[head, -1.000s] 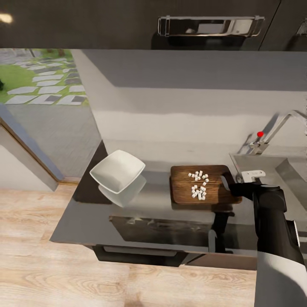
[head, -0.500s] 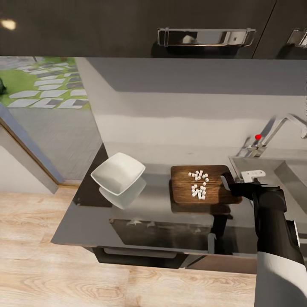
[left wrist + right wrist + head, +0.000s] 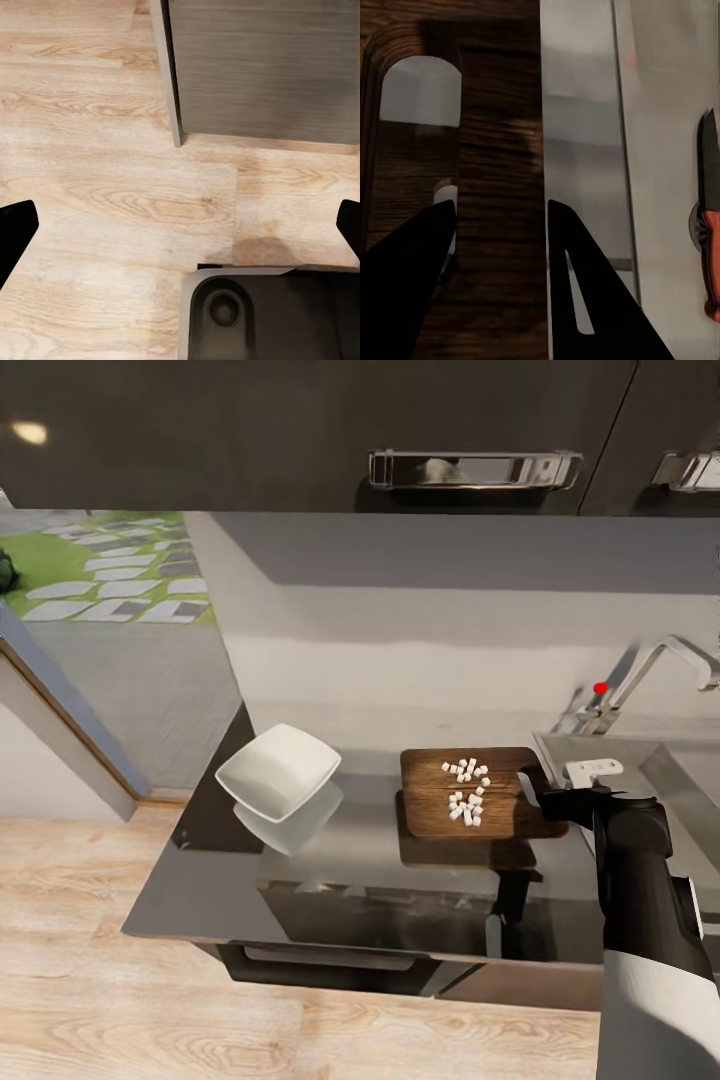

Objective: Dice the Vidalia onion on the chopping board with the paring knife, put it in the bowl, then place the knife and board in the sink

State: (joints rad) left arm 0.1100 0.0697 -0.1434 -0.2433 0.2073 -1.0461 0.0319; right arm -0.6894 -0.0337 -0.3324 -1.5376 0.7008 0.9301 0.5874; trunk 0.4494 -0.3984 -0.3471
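Note:
The chopping board (image 3: 430, 815) is held just above the glossy countertop (image 3: 330, 880) with the diced Vidalia onion (image 3: 465, 795), small white bits, heaped near its middle. My right gripper (image 3: 545, 792) is shut on the chopping board's right end, beside the sink (image 3: 655, 760). In the right wrist view that gripper (image 3: 499, 206) straddles the wooden strip (image 3: 499, 150) beside the slot handle. The paring knife (image 3: 709, 247) lies on grey steel just past the board's end. The white bowl (image 3: 278, 770) stands to the left of the board. My left gripper (image 3: 180, 221) hangs open over the wooden floor.
The curved tap (image 3: 665, 655) with its red knob (image 3: 600, 687) stands behind the sink. Dark wall cabinets with bar handles (image 3: 470, 468) hang above. The countertop ends just left of the bowl. In the left wrist view, a grey cabinet side (image 3: 262, 67) and my dark base (image 3: 262, 315) show.
The whole head picture has shifted, so the camera moved. My right gripper stays on the board's end, and the onion bits have not shifted on the board.

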